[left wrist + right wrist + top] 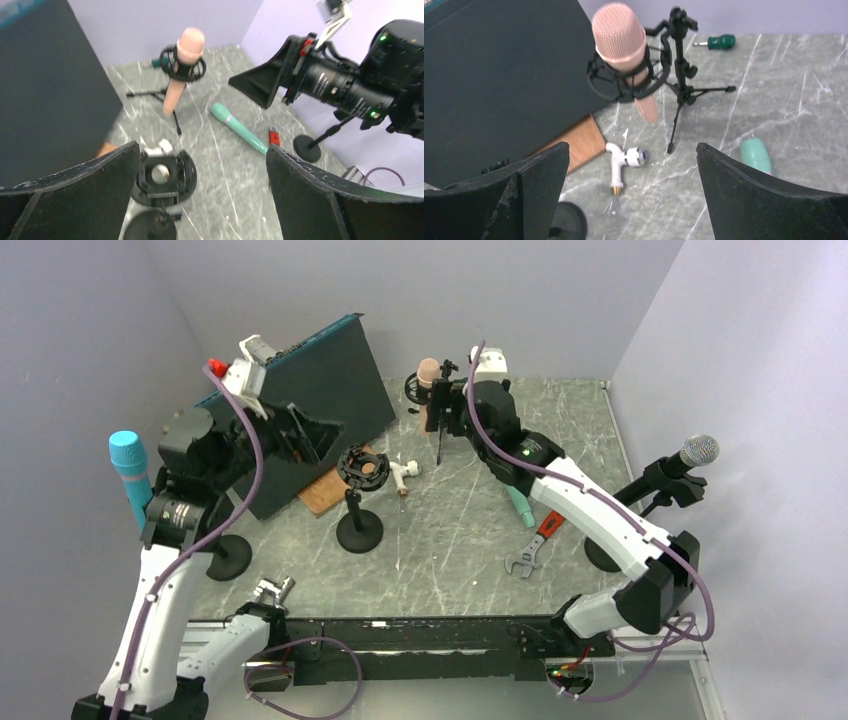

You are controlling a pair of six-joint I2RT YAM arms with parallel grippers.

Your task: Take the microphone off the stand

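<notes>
A grey, white-veined tabletop [440, 540] carries a mint-green microphone [239, 128] lying flat, with a red-handled wrench [533, 545] just beside its end. A white tap fitting [621, 162] lies near the middle and a green-handled screwdriver [719, 41] at the back. A tripod stand [681, 90] and a round-based stand [359, 532] stand upright.

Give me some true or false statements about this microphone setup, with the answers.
1. The pink microphone is mounted on the tripod stand. True.
2. The mint microphone stands upright in a holder. False: it lies flat on the table.
3. The right pincer is shut on the pink microphone. False: it is open and holds nothing.
4. The shock mount on the round-base stand is empty. True.
</notes>
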